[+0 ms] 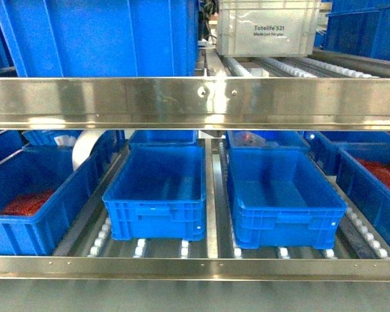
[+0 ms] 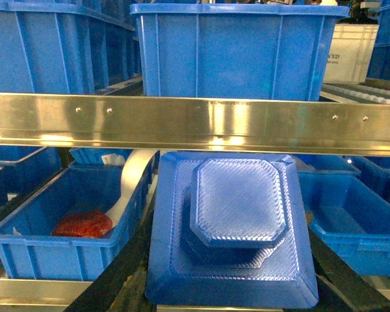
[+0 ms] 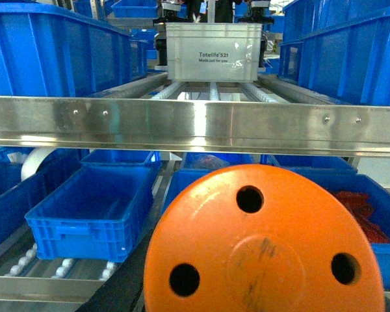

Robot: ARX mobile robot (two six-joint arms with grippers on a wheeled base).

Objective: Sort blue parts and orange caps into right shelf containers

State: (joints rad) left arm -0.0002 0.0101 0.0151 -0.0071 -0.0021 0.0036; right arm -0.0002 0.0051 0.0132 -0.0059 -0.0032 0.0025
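In the left wrist view my left gripper (image 2: 229, 250) is shut on a blue part (image 2: 237, 195), a square stepped piece with a raised octagonal top. Black fingers (image 2: 120, 283) flank it on both sides. My right gripper (image 3: 263, 263) is shut on an orange cap (image 3: 214, 224), a round disc with three holes that fills the lower frame. Both are held in front of the steel shelf (image 1: 195, 101). Two empty blue shelf containers (image 1: 153, 221) (image 1: 283, 227) sit side by side on the lower rollers. Neither gripper shows in the head view.
A blue crate at the left holds red pieces (image 1: 26, 203), and another at the far right holds red pieces (image 1: 380, 174). A white curved strip (image 1: 84, 148) hangs by the left crate. On the upper level stand a large blue crate (image 1: 97, 39) and a grey Totelife box (image 1: 266, 29).
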